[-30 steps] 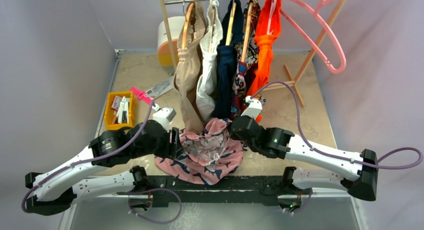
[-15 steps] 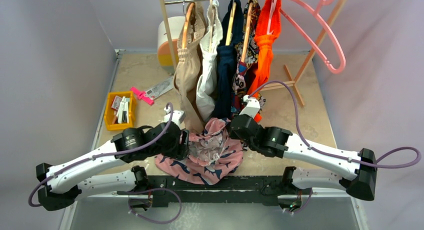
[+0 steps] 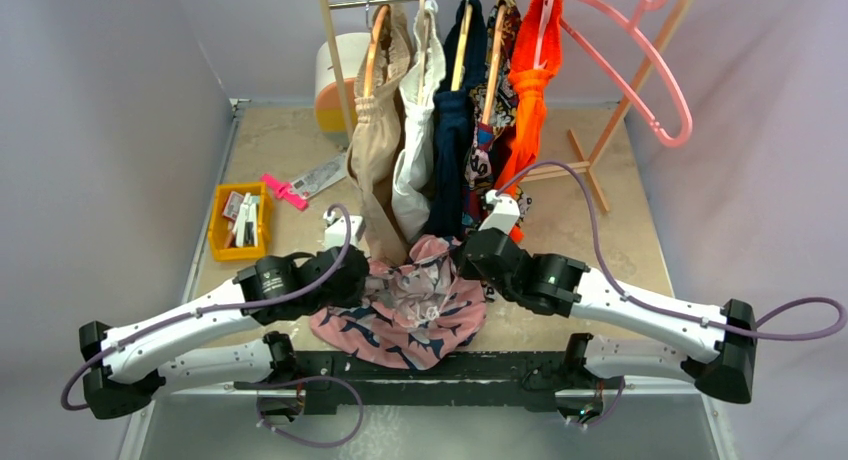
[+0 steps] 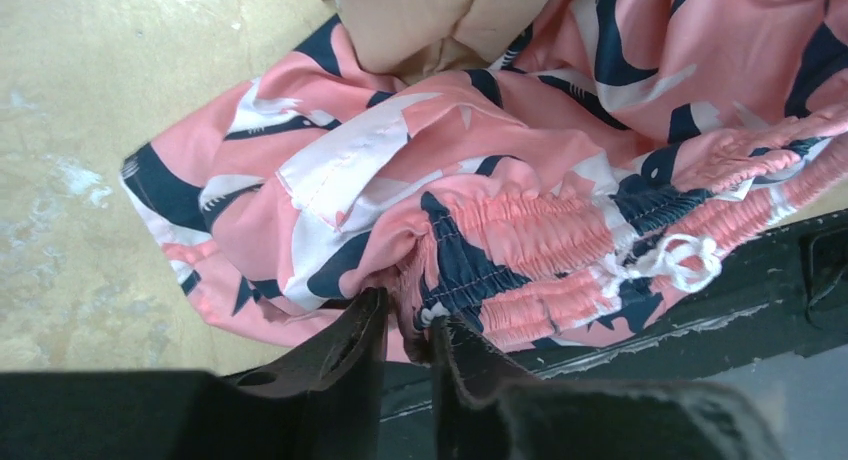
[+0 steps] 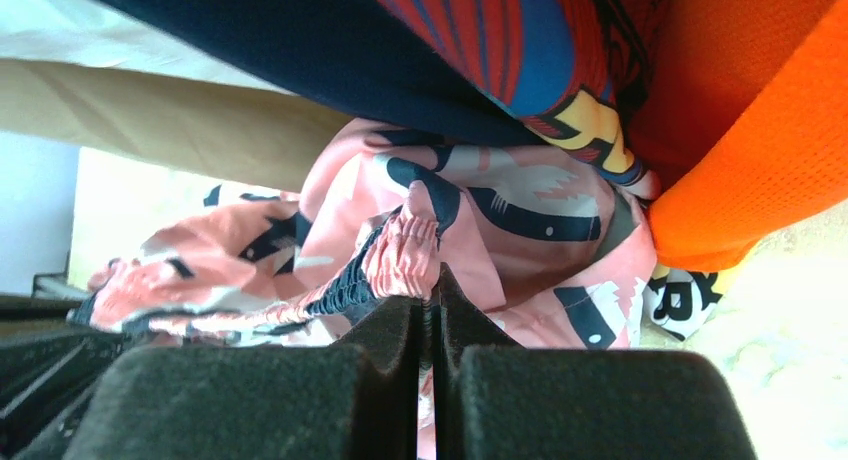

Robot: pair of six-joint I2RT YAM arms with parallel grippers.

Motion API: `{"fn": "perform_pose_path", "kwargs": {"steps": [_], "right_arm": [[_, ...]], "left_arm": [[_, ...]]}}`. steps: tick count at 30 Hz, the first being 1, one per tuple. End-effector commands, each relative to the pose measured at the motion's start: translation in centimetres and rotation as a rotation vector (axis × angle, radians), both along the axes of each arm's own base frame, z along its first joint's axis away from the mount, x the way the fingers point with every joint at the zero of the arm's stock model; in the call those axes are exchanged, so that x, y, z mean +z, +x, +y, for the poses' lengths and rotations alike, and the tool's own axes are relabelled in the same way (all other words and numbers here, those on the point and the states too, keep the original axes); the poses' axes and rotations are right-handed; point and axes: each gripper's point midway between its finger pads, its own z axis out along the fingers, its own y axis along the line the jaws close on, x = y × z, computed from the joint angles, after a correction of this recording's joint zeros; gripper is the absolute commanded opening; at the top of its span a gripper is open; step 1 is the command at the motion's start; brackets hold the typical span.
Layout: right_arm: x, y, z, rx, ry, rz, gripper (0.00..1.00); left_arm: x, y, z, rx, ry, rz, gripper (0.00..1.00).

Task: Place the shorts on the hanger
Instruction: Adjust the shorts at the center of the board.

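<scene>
The right gripper [image 5: 428, 315] is clamped on the gathered waistband of the soft pink, navy-swirled fabric shorts [image 5: 520, 215]; the left gripper [image 4: 408, 325] pinches it between nearly closed fingers [image 4: 345, 352].

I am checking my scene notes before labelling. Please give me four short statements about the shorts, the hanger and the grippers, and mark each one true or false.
1. The right gripper pinches the gathered waistband of the pink fabric shorts with navy-and-white swirl print. True.
2. The shorts hang on the large pink plastic hanger. False: they lie crumpled at the near edge of the table, and the hanger hangs bare at the right end of the wooden rack.
3. The left gripper hovers over the yellow plastic bin. False: its fingers are at the shorts' waistband.
4. A white drawstring shows on the waistband. True.
</scene>
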Motion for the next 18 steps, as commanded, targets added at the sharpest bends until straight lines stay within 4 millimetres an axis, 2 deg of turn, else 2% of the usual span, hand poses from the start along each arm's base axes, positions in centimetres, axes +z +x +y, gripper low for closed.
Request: {"fn": "perform_pose_path", "kwargs": {"steps": [1, 3, 6, 7, 10, 13, 16, 18], "right_arm": [[3.8, -0.3, 0.9, 0.114, 0.072, -0.091, 0.0], [5.9, -0.6, 1.1, 0.197, 0.077, -0.177, 0.0], [10.5, -1.7, 1.4, 0.345, 0.109, -0.318, 0.0], [12.1, -2.0, 1.3, 0.375, 0.116, -0.365, 0.0], [19.3, -3.0, 1.0, 0.459, 0.174, -0.531, 0.0], [25.5, -4.3, 0.9, 0.55, 0.2, -0.671, 0.0], [29.3, -4.6, 0.8, 0.561, 0.231, -0.752, 0.0], [29.6, -3.8, 0.6, 0.51, 0.224, -0.755, 0.0]], "left_arm": [[3.5, 1.7, 0.7, 0.081, -0.078, -0.121, 0.13], [6.6, 2.3, 1.3, 0.103, -0.133, -0.195, 0.0], [12.5, 3.2, 3.1, 0.149, -0.219, -0.331, 0.0], [15.2, 3.4, 3.8, 0.164, -0.266, -0.386, 0.0], [21.2, 3.7, 5.4, 0.179, -0.347, -0.515, 0.0], [26.7, 3.8, 6.7, 0.182, -0.422, -0.625, 0.0], [30.3, 3.5, 7.2, 0.167, -0.501, -0.702, 0.0], [31.4, 3.2, 7.2, 0.15, -0.549, -0.737, 0.0]]}}
